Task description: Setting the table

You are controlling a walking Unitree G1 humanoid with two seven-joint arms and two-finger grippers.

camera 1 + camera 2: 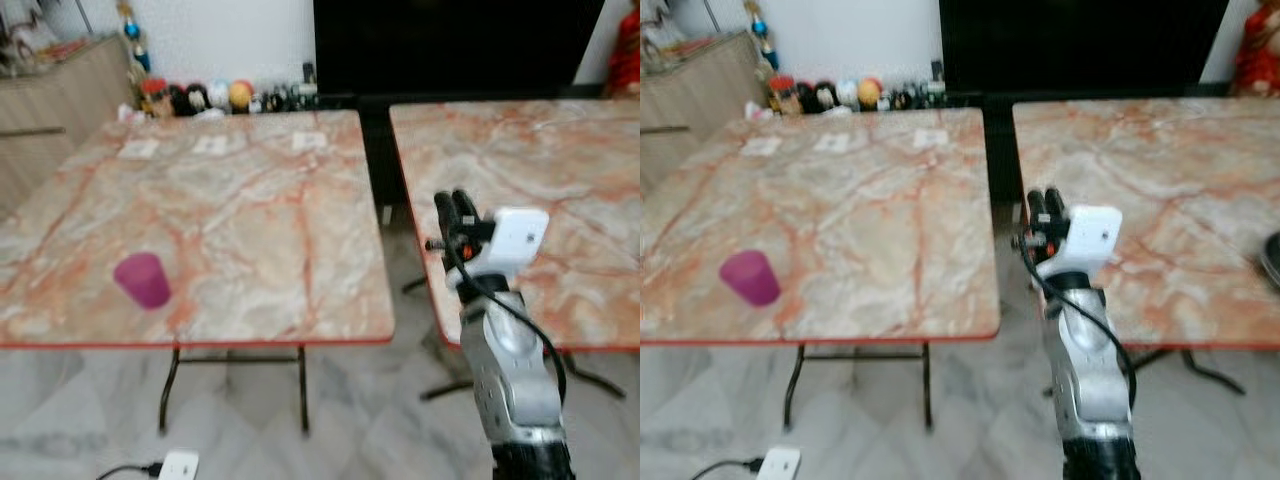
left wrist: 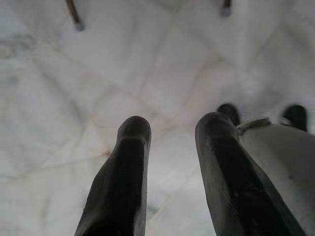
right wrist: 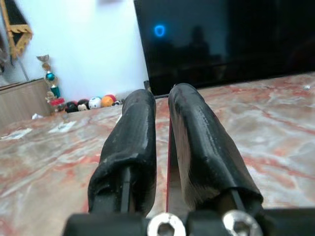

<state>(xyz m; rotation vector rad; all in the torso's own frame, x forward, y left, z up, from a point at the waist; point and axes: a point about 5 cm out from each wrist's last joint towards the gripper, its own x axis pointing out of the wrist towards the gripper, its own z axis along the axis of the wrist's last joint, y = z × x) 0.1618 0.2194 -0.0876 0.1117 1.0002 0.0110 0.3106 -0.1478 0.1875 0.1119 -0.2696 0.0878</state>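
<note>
A purple cup (image 1: 143,279) stands upright near the front left of the left marble-patterned table (image 1: 250,200). My right gripper (image 1: 455,205) is raised in the gap between the two tables, just off the near corner of the right table (image 1: 540,160). It points forward, well right of the cup. Its black fingers (image 3: 133,128) are shut with nothing between them. My left gripper (image 2: 172,125) hangs low over the pale tiled floor, open and empty. Three small white cards (image 1: 210,144) lie along the far edge of the left table.
A black TV screen (image 1: 450,40) fills the wall behind. Small toys (image 1: 210,97) line the wall, beside a wooden cabinet (image 1: 50,100). A dark round object (image 1: 1272,255) sits at the right table's edge. A white camera with cable (image 1: 178,465) sits on my left arm, above the floor.
</note>
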